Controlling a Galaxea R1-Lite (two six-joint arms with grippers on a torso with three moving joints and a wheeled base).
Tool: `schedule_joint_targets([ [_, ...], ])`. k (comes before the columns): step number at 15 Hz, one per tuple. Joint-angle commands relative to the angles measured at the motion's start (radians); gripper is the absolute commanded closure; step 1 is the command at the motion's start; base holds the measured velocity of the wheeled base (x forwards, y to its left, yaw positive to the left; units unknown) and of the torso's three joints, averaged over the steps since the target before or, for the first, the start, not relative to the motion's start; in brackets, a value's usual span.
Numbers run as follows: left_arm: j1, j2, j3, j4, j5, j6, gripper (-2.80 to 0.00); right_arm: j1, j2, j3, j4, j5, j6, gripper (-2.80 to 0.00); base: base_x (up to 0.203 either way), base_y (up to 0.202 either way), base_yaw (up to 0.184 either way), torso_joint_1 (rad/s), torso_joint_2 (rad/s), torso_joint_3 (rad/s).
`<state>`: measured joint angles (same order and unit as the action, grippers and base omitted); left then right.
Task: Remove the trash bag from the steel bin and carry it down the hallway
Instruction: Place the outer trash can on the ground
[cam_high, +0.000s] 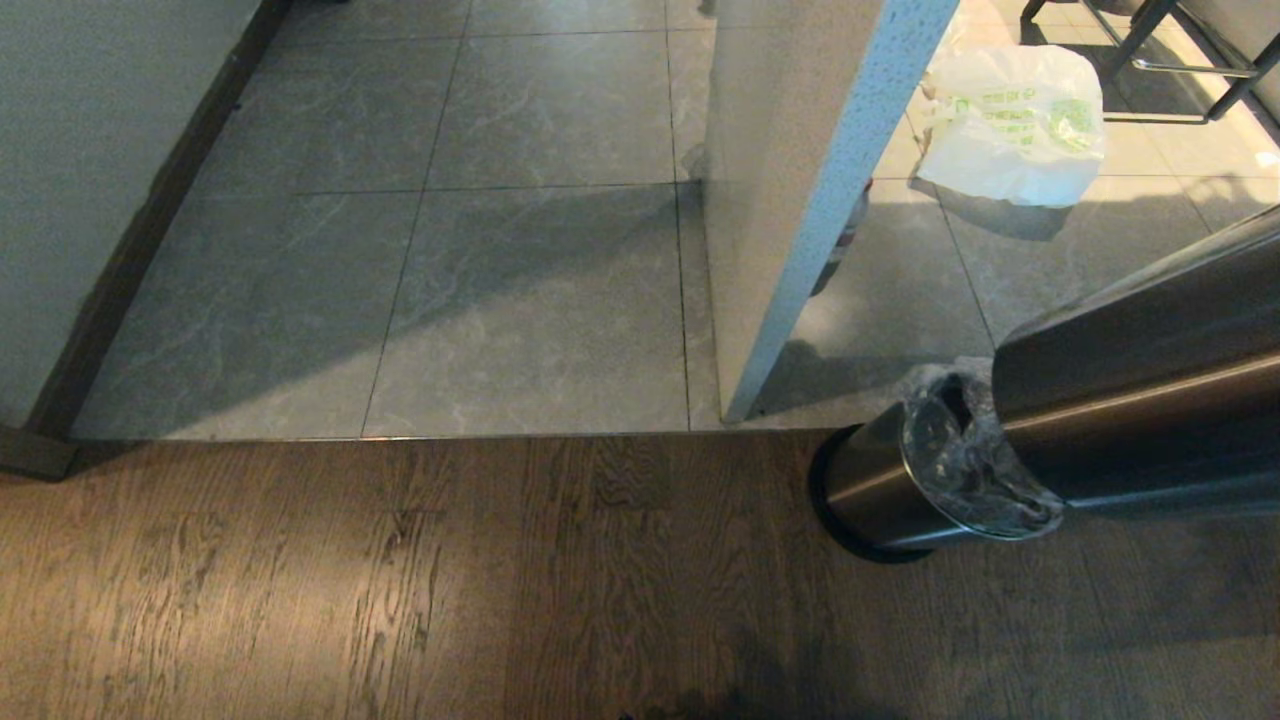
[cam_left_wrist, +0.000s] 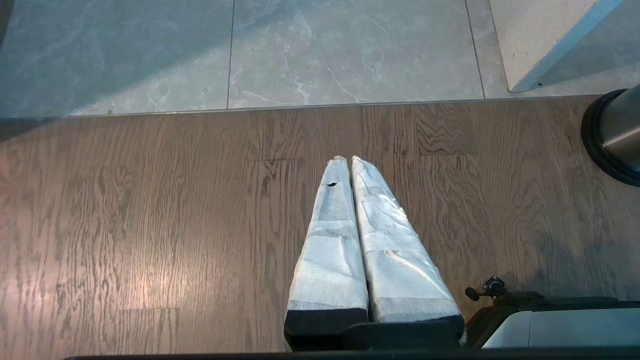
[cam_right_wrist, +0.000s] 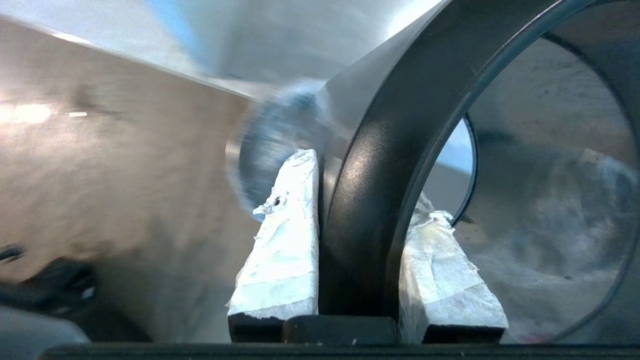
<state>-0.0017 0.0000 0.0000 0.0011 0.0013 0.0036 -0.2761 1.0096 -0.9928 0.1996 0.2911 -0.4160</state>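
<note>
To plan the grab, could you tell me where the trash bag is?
Head view, right side: the trash bag lines the steel bin's mouth, on the wood floor near the white pillar.

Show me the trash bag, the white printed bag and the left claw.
trash bag (cam_high: 970, 470), head view, crinkled plastic at the opening.
white printed bag (cam_high: 1010, 125), head view, its middle.
left claw (cam_left_wrist: 349, 160), left wrist view, between its shut fingertips.

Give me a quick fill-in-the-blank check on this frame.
The steel bin stands on the ____ floor.
The right gripper is shut on a ____ rim.
The white bag with green print lies on the ____ floor.
The left gripper, shut, holds ____.
Missing: wooden; black; tiled; nothing.
</note>
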Motion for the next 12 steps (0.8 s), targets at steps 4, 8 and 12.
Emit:
schedule_joint_targets([
  [4,0.000,0.000,0.000,0.000,0.000,-0.001,0.00,-0.234,0.135,0.000,-0.006,0.002,0.002,0.00,0.000,0.000,0.000,0.000,0.00,0.000],
  [8,0.000,0.000,0.000,0.000,0.000,-0.001,0.00,-0.375,0.369,-0.005,-0.055,0.008,0.050,0.00,0.000,0.000,0.000,0.000,0.00,0.000],
  [12,0.000,0.000,0.000,0.000,0.000,-0.001,0.00,-0.432,0.685,-0.061,-0.216,0.011,0.120,0.00,0.000,0.000,0.000,0.000,0.00,0.000],
])
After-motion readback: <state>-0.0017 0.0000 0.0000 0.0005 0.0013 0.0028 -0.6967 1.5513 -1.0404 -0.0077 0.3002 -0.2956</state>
